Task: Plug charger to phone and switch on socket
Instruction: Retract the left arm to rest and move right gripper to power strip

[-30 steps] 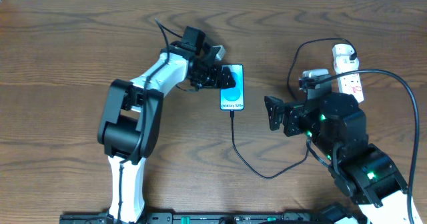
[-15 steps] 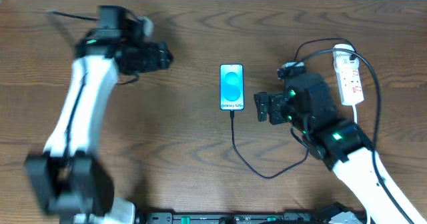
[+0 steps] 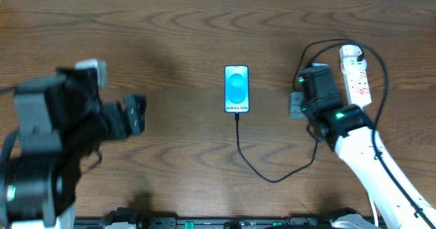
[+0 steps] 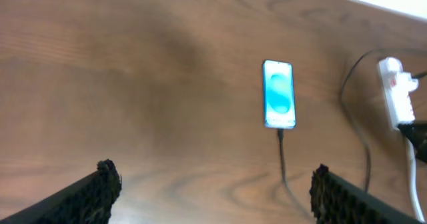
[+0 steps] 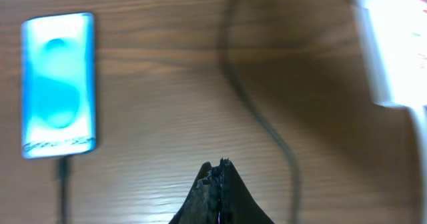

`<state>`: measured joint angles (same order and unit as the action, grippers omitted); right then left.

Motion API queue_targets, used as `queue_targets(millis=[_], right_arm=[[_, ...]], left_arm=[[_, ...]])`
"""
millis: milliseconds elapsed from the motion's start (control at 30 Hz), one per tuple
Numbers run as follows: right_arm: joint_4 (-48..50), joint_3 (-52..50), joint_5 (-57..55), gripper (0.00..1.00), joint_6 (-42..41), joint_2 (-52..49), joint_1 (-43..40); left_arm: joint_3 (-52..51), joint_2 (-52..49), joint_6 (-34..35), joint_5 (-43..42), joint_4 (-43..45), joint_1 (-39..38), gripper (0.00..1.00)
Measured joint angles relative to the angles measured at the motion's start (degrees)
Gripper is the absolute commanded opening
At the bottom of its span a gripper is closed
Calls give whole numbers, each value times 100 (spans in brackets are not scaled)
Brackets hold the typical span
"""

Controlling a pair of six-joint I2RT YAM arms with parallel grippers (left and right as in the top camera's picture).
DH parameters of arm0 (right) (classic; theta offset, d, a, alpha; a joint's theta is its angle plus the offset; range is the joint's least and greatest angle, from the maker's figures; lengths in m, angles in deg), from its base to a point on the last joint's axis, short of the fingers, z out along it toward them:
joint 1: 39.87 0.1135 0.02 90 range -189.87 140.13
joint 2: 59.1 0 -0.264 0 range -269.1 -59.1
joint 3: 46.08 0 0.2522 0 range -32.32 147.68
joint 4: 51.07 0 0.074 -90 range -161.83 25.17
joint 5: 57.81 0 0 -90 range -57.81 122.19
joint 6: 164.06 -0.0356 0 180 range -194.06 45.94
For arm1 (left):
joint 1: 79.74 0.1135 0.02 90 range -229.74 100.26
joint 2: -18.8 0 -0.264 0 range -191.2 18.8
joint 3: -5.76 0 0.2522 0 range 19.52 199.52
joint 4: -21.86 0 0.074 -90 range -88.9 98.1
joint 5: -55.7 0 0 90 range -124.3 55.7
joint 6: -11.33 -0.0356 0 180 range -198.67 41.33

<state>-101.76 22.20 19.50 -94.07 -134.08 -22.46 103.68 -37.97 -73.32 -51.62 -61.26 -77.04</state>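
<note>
The phone (image 3: 236,88) lies face up mid-table with its cyan screen lit, and it also shows in both wrist views, phone (image 4: 279,94) and phone (image 5: 58,84). The black charger cable (image 3: 255,171) meets the phone's bottom edge, loops down and right, then rises toward the white socket strip (image 3: 356,75) at the right. My left gripper (image 3: 136,114) hangs open and empty far left of the phone, fingertips (image 4: 107,171) wide apart. My right gripper (image 3: 296,106) is shut on nothing between phone and socket, over bare wood beside the cable (image 5: 260,117).
The table's far edge runs along the top against a white wall. The socket's white cord (image 3: 373,106) trails down the right side under my right arm. The socket (image 4: 393,94) sits at the right edge of the left wrist view.
My left arm has swung away from the phone to the far left and its jaws have opened wider. My right gripper has snapped shut and shifted right toward the socket.
</note>
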Motion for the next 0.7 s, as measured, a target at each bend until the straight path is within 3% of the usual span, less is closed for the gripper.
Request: queue_targets(millis=[333, 700], right_arm=[[-295, 529, 2, 1, -599, 0, -1838], [-1032, 1652, 859, 1, -1102, -909, -3534]], left_arm=[[2, 870, -7, 398, -1300, 0, 94], [2, 905, -7, 417, -1410, 0, 94]])
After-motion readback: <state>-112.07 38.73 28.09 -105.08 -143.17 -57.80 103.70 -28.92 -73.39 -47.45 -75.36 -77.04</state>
